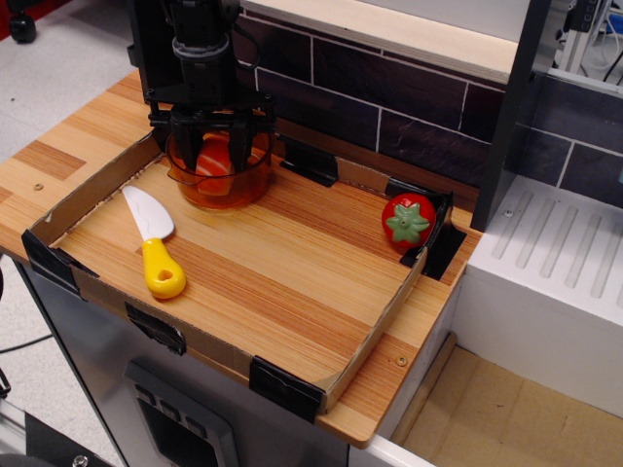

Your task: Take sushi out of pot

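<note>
The sushi (214, 156) sits inside the orange pot (220, 175), at the back left of the wooden surface (282, 263). The tool (212, 146) reaches into the pot with one finger on each side of the sushi; it seems closed on it, though we cannot see this clearly. We read no writing anywhere. A cardboard rim (375, 321) borders the surface; behind it stands a dark tiled wall (389, 88). A yellow-handled knife (153, 240) and a tomato (408, 221) lie apart.
</note>
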Controlling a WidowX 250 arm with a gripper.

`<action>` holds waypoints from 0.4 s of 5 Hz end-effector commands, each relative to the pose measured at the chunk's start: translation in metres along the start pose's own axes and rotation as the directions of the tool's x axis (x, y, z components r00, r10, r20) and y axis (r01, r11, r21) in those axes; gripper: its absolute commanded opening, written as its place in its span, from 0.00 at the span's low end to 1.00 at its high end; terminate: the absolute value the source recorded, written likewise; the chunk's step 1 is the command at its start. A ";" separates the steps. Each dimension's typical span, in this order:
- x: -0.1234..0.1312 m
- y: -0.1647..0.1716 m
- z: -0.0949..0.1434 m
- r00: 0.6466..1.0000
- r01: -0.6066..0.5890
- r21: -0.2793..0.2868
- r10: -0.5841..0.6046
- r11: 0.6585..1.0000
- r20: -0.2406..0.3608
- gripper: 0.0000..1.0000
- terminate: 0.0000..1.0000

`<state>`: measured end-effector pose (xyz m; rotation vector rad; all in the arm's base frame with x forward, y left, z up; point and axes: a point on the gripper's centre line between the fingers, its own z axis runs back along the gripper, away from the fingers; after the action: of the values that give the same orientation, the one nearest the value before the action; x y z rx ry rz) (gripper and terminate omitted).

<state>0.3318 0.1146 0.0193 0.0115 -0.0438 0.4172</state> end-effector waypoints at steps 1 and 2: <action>0.011 -0.005 0.060 0.990 -0.031 -0.077 0.041 0.997 0.132 0.00 0.00; 0.006 -0.014 0.092 0.977 -0.032 -0.112 0.054 0.993 0.208 0.00 0.00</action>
<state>0.3360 0.0956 0.0939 -0.0639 -0.2102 0.4679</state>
